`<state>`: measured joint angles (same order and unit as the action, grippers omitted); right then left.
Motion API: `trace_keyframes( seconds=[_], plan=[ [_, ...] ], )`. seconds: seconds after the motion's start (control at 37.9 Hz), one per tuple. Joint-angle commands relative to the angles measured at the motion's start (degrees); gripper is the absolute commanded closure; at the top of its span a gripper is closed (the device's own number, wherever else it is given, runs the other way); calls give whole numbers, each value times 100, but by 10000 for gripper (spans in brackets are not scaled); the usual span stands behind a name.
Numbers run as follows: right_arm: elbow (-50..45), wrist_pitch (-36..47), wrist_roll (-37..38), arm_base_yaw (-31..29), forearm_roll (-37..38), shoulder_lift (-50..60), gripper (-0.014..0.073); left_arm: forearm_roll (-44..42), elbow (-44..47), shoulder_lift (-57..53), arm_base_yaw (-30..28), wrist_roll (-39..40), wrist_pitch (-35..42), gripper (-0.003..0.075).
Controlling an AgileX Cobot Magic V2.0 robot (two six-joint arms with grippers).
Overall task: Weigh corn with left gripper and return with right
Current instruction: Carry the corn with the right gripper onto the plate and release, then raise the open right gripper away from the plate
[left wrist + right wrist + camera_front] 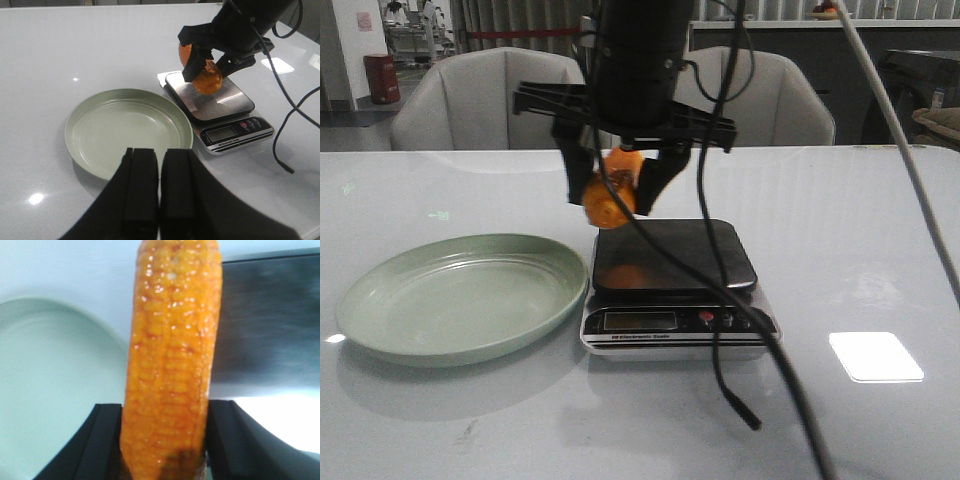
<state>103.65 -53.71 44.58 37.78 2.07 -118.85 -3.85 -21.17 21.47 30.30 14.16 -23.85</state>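
Note:
The orange-yellow corn hangs above the left rear corner of the black-topped scale, clear of its platform. My right gripper is shut on the corn, one finger on each side. The right wrist view shows the corn clamped in the right gripper, with the scale and the pale green plate below. The left wrist view shows the corn in the right gripper over the scale. My left gripper is shut and empty, raised well above the table.
The empty plate lies just left of the scale. Thin black cables hang from the right arm across the scale's front and onto the table. Two grey chairs stand behind the table's far edge.

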Motion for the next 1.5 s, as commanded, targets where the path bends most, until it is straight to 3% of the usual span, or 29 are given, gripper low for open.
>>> trace_keyframes(
  seconds=[0.0,0.42,0.5,0.69,0.95,1.11,1.37,1.48],
  plan=[
    [261,308,-182,249,-207,335,430,-20,-164,27,-15,16,452,606],
    [267,895,-183,891,-551,-296,417,-20,-164,27,-15,16,463,606],
    [267,1077,-236,934,-671,-413,344,-20,-164,27,-15,16,463,606],
    [278,1328,-374,969,-674,-556,13,-20,-164,27,-15,16,463,606],
    [744,687,-520,604,-645,-227,-8,-20,-164,27,-15,16,452,606],
    [781,-10,-1279,296,-684,200,-8,-20,-164,27,-15,16,452,606],
    [724,-1429,-3892,-466,-945,1023,-8,-20,-164,27,-15,16,452,606],
    [113,-1388,-4604,-716,-981,1592,-8,-20,-164,27,-15,16,452,606]
  ],
)
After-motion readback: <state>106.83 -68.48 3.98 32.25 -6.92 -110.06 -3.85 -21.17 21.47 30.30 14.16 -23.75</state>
